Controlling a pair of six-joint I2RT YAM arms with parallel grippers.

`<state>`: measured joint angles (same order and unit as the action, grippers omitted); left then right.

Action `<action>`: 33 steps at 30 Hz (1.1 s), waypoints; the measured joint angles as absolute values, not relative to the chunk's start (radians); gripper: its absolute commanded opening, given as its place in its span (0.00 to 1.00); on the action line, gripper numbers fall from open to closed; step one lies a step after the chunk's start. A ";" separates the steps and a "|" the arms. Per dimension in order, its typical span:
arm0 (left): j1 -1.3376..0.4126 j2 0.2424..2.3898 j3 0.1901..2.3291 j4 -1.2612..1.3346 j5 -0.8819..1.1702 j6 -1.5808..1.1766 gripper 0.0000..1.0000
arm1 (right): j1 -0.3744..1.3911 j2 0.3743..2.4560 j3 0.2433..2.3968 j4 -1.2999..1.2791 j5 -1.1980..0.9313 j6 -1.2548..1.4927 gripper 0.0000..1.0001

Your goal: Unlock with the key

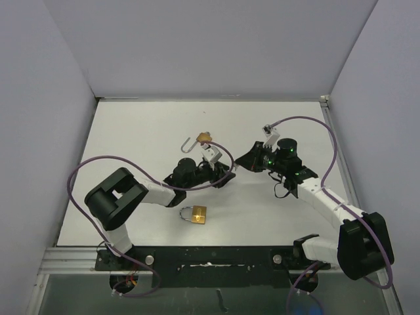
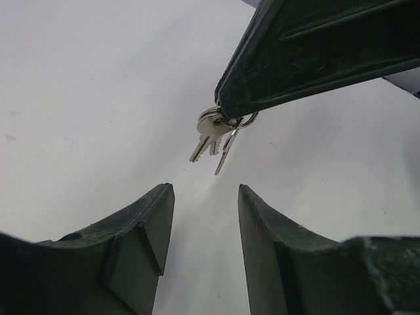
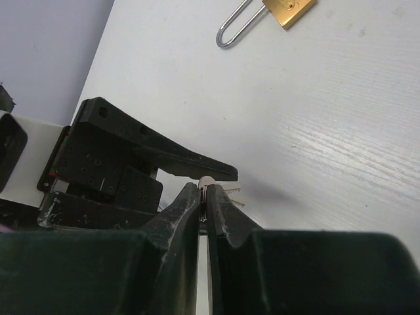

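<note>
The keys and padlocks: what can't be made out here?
Keys: overlap in the left wrist view, count unclear; right wrist view, mostly hidden inside the right gripper.
Far padlock: right wrist view, body cut by the top edge; keyhole unseen.
Near padlock: top view only, too small to show its keyhole.

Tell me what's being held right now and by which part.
The right hand pinches the key bunch at its ring end, blades dangling; the left hand holds nothing.

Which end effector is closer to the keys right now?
Right: the right end effector is clamped on the keys; the left end effector sits open facing them, not touching.
</note>
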<state>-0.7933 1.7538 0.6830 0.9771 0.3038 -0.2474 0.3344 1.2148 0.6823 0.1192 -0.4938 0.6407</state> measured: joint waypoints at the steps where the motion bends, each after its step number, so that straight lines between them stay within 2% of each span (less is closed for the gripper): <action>1: -0.795 1.762 0.683 0.982 0.300 -0.246 0.42 | 0.334 1.215 0.682 0.120 -0.494 0.642 0.00; 19: -0.815 1.801 0.706 1.034 0.284 -0.231 0.38 | 0.334 1.180 0.682 0.126 -0.507 0.663 0.00; 28: -0.820 1.801 0.710 1.068 0.284 -0.231 0.21 | 0.334 1.180 0.682 0.127 -0.508 0.663 0.00; 33: -0.824 1.802 0.712 1.070 0.284 -0.233 0.00 | 0.334 1.180 0.682 0.134 -0.508 0.664 0.00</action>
<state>-0.8238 1.8015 0.7116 1.0702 0.2844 -0.2329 0.3344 1.1801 0.6823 0.1337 -0.5083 0.6636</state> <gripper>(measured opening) 0.108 0.072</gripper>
